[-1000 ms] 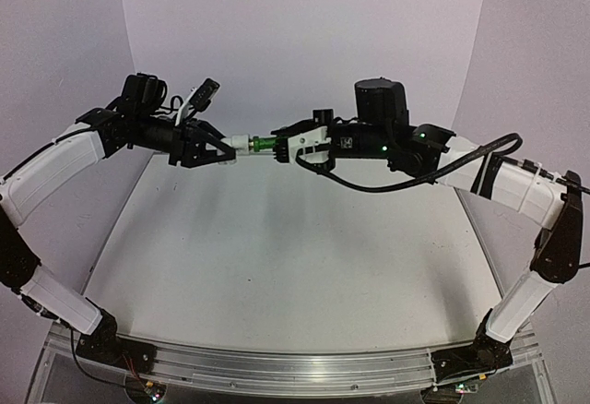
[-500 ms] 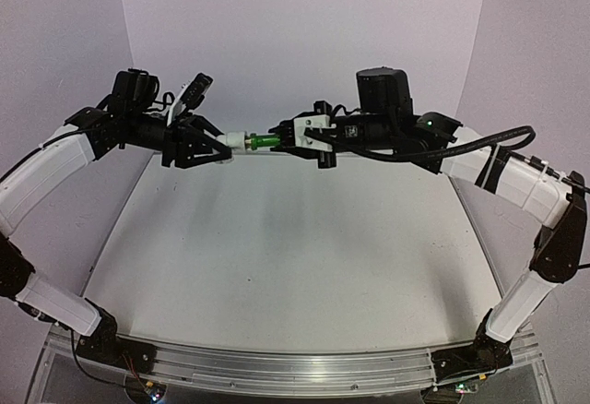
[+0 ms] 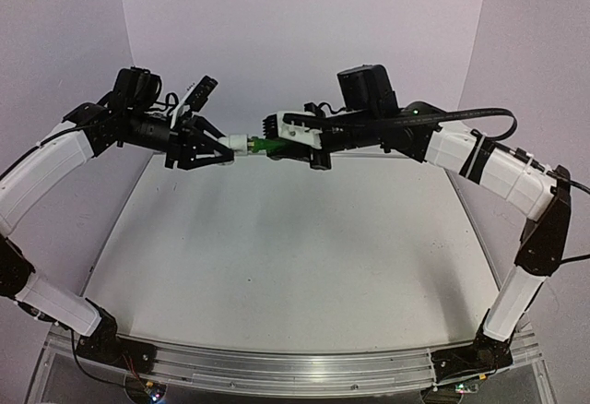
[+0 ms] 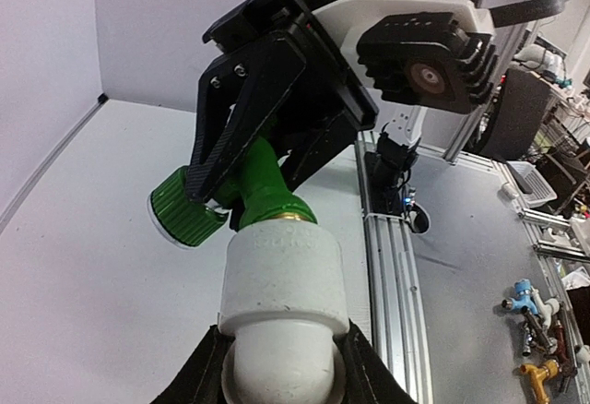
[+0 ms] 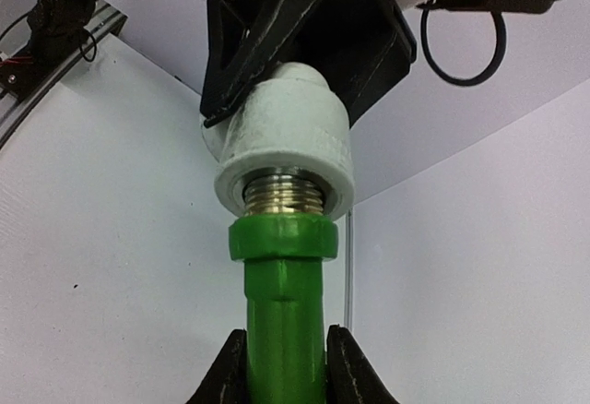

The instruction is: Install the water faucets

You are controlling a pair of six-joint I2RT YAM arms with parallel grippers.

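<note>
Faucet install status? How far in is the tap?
Done: both parts are picked up and mated. The left gripper is shut on the white fitting, the right gripper on the green tap, both in the air over the table. In hand: threading; brass thread shows between them. Left: seat it fully, then release.

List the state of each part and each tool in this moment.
green plastic tap: held in the air by its stem, meeting the fitting end to end.
brass thread: partly inside the fitting, a few turns showing.
white plastic elbow fitting: held in the air, not fully seated on the tap.
left tool: shut on the fitting.
right tool: shut on the tap.
</note>
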